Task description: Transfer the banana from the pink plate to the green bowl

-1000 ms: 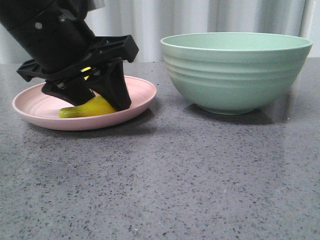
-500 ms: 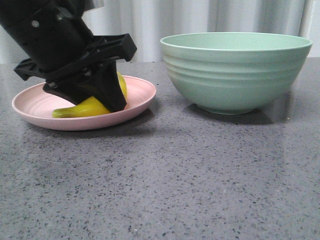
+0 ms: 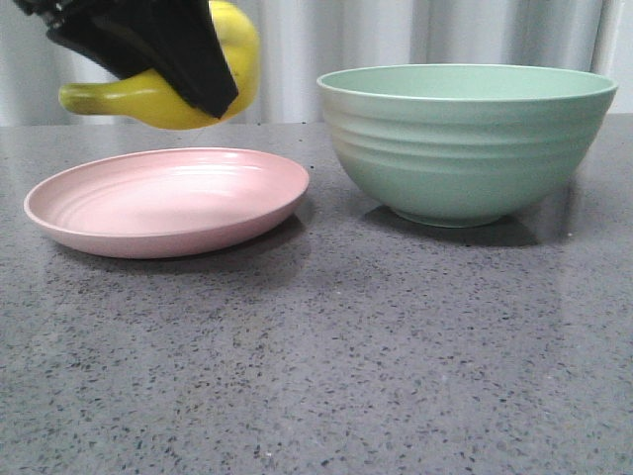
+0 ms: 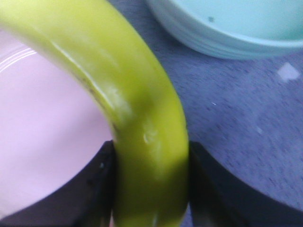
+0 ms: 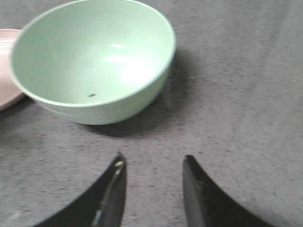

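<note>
My left gripper (image 3: 193, 84) is shut on the yellow banana (image 3: 148, 99) and holds it in the air above the pink plate (image 3: 168, 203), which now lies bare. In the left wrist view the banana (image 4: 137, 109) fills the middle, clamped between my two black fingers (image 4: 85, 189), with the pink plate (image 4: 42, 142) under it and the green bowl (image 4: 236, 23) beyond. The green bowl (image 3: 465, 139) stands to the right of the plate, with nothing in it. My right gripper (image 5: 154, 163) is open and holds nothing, over the grey table near the bowl (image 5: 90, 56).
The grey speckled table (image 3: 346, 356) carries only the plate and the bowl. A pale curtain (image 3: 445, 35) hangs behind. An edge of the pink plate (image 5: 7, 71) shows beside the bowl in the right wrist view.
My left gripper has risen from the pink plate with the banana in it, from resting on the plate to well above it. Plate and bowl have not moved.
</note>
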